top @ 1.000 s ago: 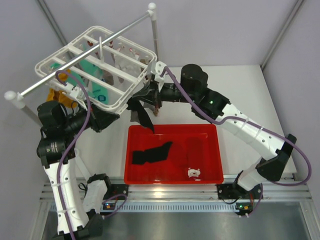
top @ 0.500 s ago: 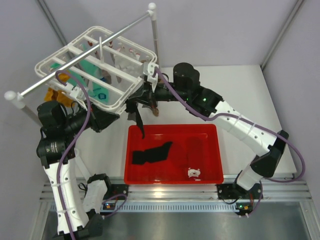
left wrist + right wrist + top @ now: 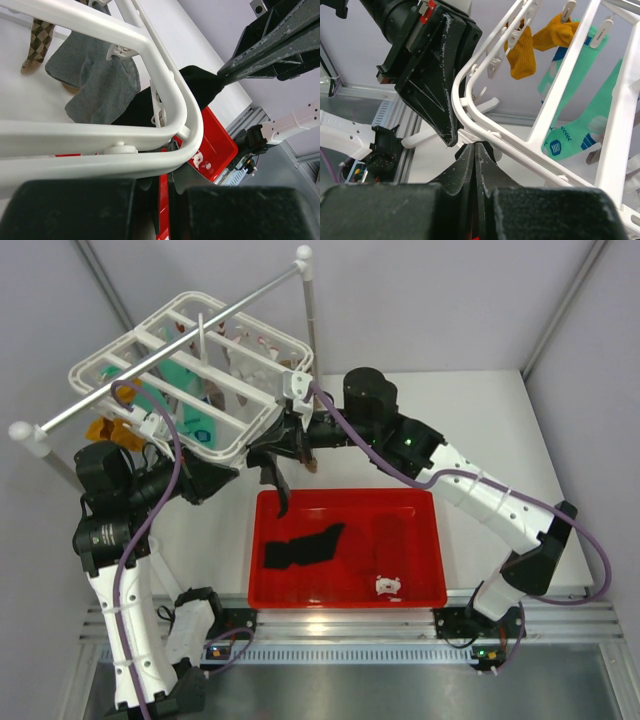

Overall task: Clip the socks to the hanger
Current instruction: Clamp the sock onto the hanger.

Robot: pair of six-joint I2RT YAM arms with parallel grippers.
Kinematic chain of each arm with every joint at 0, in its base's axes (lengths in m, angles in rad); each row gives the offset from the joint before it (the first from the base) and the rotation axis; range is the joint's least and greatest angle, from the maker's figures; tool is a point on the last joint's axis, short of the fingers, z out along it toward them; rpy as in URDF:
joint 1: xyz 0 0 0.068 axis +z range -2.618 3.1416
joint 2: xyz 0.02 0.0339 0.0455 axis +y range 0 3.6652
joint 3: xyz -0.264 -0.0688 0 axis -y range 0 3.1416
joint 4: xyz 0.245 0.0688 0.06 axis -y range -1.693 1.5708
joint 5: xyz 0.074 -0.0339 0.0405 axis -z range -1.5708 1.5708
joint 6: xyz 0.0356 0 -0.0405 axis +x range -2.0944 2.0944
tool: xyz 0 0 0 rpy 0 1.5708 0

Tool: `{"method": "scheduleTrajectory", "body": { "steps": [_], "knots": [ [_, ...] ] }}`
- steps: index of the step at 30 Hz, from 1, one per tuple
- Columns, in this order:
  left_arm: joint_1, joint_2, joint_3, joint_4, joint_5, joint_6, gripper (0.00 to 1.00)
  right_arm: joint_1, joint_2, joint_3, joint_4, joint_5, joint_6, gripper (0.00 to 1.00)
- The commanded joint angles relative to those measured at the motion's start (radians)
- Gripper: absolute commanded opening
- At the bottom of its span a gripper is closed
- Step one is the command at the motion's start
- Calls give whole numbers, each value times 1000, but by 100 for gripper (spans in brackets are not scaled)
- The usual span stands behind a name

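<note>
The red tray (image 3: 441, 550) sits nearest on the white table (image 3: 480, 420), just beyond the arm bases. A dark sock (image 3: 300, 545) lies flat and untouched in its left half.

Above the tray's far left corner the right gripper (image 3: 225, 75) is clamped on the top of a black sock (image 3: 202, 85). The rest of the sock hangs straight down, long axis vertical, with its lower end over that corner.

The hanger (image 3: 191, 117) lies just left of the pinch and a little above it. Its rounded near corner is almost touching the fabric, and a small clip (image 3: 159, 107) dangles under the rim right beside it. I judge the coming move turns on that gap — the sock's top edge has to go up and left into the clip.

The left gripper (image 3: 447, 137) is closed too, its tips pressed at the same corner from the other side. Whether it pinches a clip or the rim I cannot tell. Both arms are about equally near, but the right one carries the sock.

Farther on, teal socks (image 3: 570, 135) and an orange one (image 3: 522, 50) hang from far clips, and a metal rail (image 3: 230, 305) crosses over the frame. Pale walls close in on three sides — little room to swing.
</note>
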Motion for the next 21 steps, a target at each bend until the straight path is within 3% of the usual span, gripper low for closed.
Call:
{"method": "scheduleTrajectory", "body": {
  "steps": [1,4,10,21],
  "knots": [
    [-9,12,21,-60,6,-6,0,17,-47,23,2,-34,-23,0],
    [-10,10,27,-60,3,-8,6,19,-44,27,2,-37,-26,0],
    [-10,-10,39,-54,-15,-19,44,16,-50,16,-5,-22,-47,0],
    [-10,-74,58,-25,-69,-69,69,2,-67,-4,-13,19,-75,0]
  ]
}}
